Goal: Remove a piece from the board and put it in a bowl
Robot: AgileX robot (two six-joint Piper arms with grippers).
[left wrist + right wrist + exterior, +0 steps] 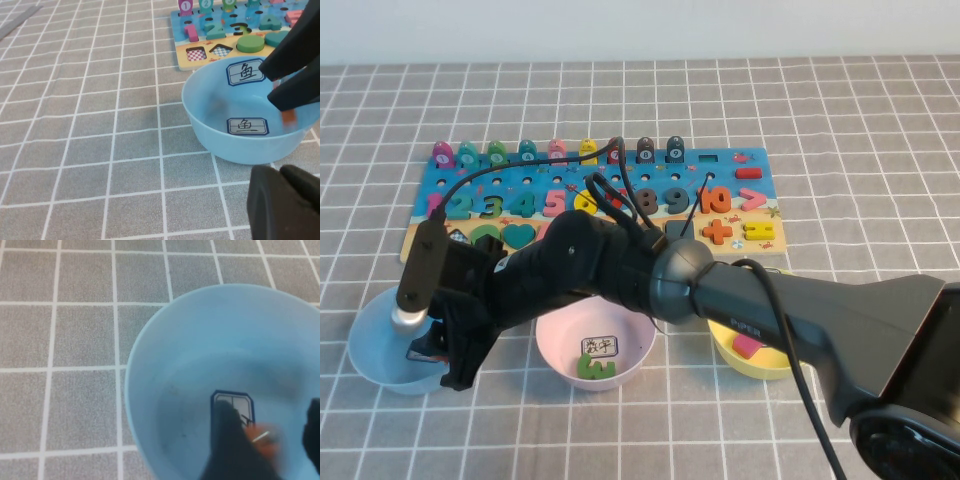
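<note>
The right gripper (438, 350) is out over the blue bowl (365, 345), the right arm stretched clear across the table from the robot's right to reach it. Its black fingers (295, 67) hang above the bowl's inside, parted about halfway and opening, and between them sits a small orange-red piece (288, 116), blurred in both wrist views, so it is probably the piece off the board, though whether it is pinched or already slipping free is hard to call. That is the relation that counts: the piece lies straight above the bowl's floor, over the printed label (234, 402) at the bottom, with the rim all around it. The next move, by that reckoning, is simply to part the fingers further and let it fall. No sideways travel looks needed.

Beyond the blue bowl, the number puzzle board (590, 200) lies on its far side. A pink bowl (595, 350) sits just beside the blue one, holding a green piece (595, 368), and past that stands a yellow bowl (745, 352) with a pink piece (748, 346) in it.

The left gripper (282, 202) shows only as a dark shape low in its own wrist view, parked near the blue bowl on the side away from the board.
</note>
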